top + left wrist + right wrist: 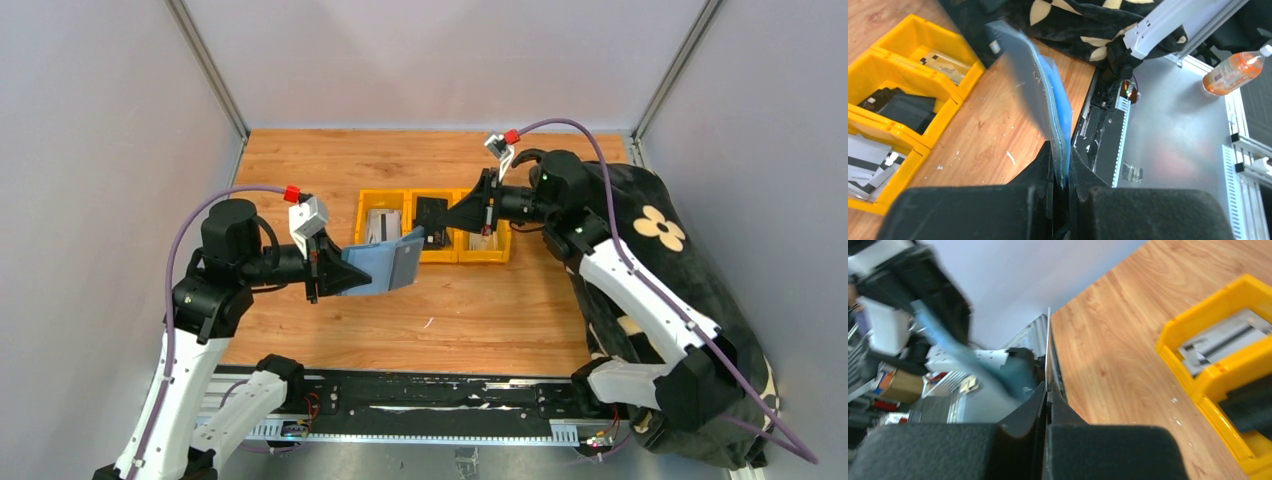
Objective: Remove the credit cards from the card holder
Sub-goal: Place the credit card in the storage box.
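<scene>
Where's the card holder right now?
Top view, left of centre: the card holder is off the table, jaws of the left gripper shut on it, just in front of the leftmost yellow bin.

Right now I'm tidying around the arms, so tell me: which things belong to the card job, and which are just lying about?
Job: card holder in left gripper; thin card in right gripper; sorted cards in yellow bins.
Lying about: black flowered cloth; orange bottle.

The card holder [385, 265] hangs before the bins [484, 255], which hold credit cards [381, 227].
</scene>
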`<action>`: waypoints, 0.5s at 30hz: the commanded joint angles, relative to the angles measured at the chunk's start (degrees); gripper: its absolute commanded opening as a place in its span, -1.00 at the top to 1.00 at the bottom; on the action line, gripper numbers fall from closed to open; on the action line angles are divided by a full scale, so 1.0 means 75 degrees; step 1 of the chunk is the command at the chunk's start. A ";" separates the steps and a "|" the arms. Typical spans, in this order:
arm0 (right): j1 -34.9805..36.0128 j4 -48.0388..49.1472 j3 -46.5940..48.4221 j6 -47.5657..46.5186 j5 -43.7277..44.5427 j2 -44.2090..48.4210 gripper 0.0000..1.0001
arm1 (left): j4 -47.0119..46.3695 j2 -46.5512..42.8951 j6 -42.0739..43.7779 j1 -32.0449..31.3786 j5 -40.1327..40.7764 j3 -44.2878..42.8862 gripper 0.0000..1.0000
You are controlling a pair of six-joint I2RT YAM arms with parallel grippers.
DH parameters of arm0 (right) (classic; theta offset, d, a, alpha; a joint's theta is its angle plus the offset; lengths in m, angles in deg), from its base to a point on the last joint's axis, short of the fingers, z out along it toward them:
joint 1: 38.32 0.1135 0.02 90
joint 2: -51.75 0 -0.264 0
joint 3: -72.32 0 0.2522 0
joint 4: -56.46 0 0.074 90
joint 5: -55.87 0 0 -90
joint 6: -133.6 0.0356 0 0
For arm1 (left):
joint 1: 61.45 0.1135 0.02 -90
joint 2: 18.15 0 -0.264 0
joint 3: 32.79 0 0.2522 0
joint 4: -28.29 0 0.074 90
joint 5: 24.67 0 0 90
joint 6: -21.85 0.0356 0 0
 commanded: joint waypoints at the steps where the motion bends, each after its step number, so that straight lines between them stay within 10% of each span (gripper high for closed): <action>1: -0.0250 -0.1038 0.0344 -0.0731 0.0965 -0.0711 1.00 | 0.0291 -0.0302 0.0839 0.0016 -0.0540 -0.0064 1.00; 15: -0.0277 -0.1572 0.1573 -0.1414 0.2172 -0.3820 1.00 | 0.1746 -0.0586 0.3640 0.0016 0.0062 0.0009 1.00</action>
